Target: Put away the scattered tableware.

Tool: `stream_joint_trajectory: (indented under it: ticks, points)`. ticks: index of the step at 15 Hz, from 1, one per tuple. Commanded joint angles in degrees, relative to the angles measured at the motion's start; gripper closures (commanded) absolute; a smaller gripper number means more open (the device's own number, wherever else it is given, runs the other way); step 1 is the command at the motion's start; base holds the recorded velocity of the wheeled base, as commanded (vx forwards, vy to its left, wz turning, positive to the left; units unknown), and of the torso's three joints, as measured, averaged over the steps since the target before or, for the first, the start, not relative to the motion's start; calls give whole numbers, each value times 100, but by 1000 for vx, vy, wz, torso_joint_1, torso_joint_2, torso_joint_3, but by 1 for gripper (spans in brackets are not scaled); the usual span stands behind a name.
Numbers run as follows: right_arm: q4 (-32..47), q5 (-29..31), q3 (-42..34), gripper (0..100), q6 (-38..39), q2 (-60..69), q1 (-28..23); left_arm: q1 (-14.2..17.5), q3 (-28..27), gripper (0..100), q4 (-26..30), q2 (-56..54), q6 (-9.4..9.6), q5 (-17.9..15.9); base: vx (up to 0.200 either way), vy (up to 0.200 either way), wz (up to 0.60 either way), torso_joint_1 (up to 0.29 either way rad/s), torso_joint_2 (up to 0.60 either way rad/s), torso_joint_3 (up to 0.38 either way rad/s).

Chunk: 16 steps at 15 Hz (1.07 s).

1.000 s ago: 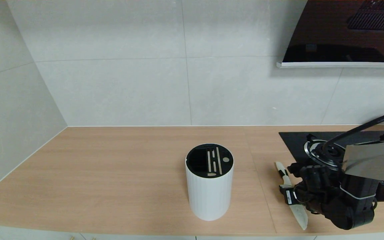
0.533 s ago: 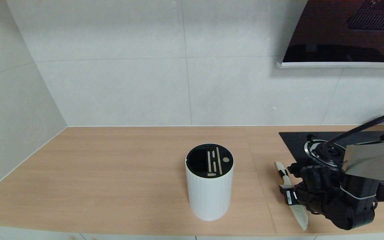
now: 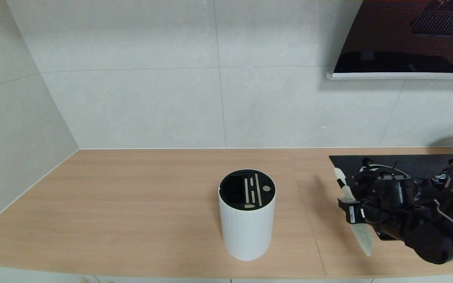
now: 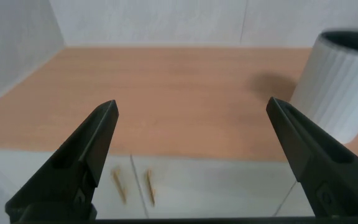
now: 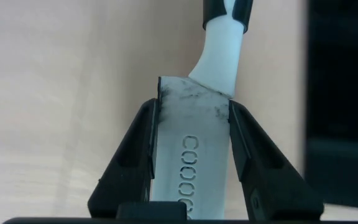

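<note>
A white-handled knife [image 3: 352,208] with a pale blade hangs above the wooden counter [image 3: 151,204] at the right, blade tip pointing down toward the front edge. My right gripper [image 3: 355,211] is shut on the blade just below the handle; the right wrist view shows the knife [image 5: 194,143] clamped between both black fingers [image 5: 135,162]. A white ribbed cylindrical knife holder [image 3: 247,214] with a black slotted top stands in the middle of the counter, left of the knife. My left gripper [image 4: 191,155] stands open off the counter's front edge, with the holder [image 4: 340,81] beyond it.
A black hob [image 3: 399,165] lies on the counter behind my right arm. A dark range hood [image 3: 407,39] hangs on the tiled wall above it. White cabinet fronts [image 4: 166,186] run below the counter edge. Bare wood stretches left of the holder.
My right gripper has lifted the knife off the counter and carried it up and slightly back. The grey panel of my right arm at the right edge is partly gone from view.
</note>
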<state>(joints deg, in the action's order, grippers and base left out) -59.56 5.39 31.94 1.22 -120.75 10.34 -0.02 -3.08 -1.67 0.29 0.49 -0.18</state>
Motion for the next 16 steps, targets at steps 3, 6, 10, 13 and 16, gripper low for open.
stream_joint_trajectory:
  ticks: [3,6,10,13,16]
  points:
    - [2326,15,1359,100,10,2600,671,-24,-2065,0,492,1975,39,-1898,0,0,0,0,0,0]
    - [3284,68,2036,100,274,3066,1454,-42,-3093,0,483,3671,13,-2434,0,0,0,0,0,0]
    - [3293,964,1886,100,379,3251,3062,-1659,-3849,0,-44,5156,-1552,-2443,0,0,0,0,0,0]
    - [3293,1008,1833,100,722,3277,3827,-2441,-3787,0,-1178,6035,-3204,-2460,0,0,0,0,0,0]
    - [3311,1131,1816,100,836,3233,4389,-3021,-3743,0,-1890,6861,-3547,-2451,0,0,0,0,0,0]
